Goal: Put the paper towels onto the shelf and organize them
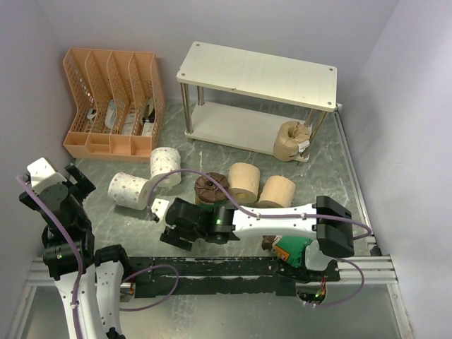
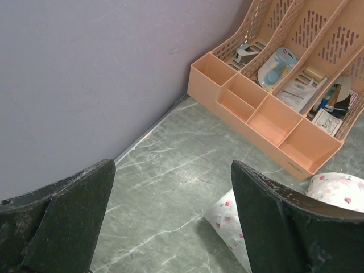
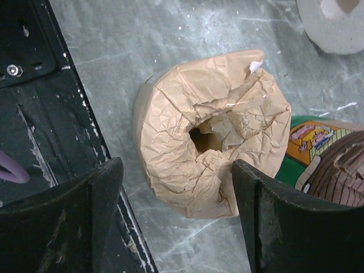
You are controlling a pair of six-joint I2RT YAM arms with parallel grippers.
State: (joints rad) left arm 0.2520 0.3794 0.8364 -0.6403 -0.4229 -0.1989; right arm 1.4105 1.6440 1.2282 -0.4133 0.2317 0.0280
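The cream two-tier shelf [image 1: 258, 74] stands at the back, with one tan roll [image 1: 291, 141] on its lower board. Two white speckled rolls [image 1: 164, 166] [image 1: 128, 189], two beige rolls [image 1: 244, 181] [image 1: 277, 191] and a green-banded roll [image 1: 210, 189] lie mid-table. A second green-banded roll [image 1: 289, 248] lies near the right arm's base. My right gripper [image 1: 171, 233] is open above a crumpled tan roll [image 3: 205, 148], its fingers on either side of the roll without gripping it [image 3: 176, 187]. My left gripper [image 1: 79, 182] is open and empty [image 2: 170, 170], near a white roll [image 2: 227, 222].
An orange slotted file organizer [image 1: 113, 99] holding small office items stands at the back left, also in the left wrist view [image 2: 267, 114]. Grey walls close the left, back and right. A black rail [image 1: 212, 272] runs along the near edge, beside the tan roll [image 3: 34, 114].
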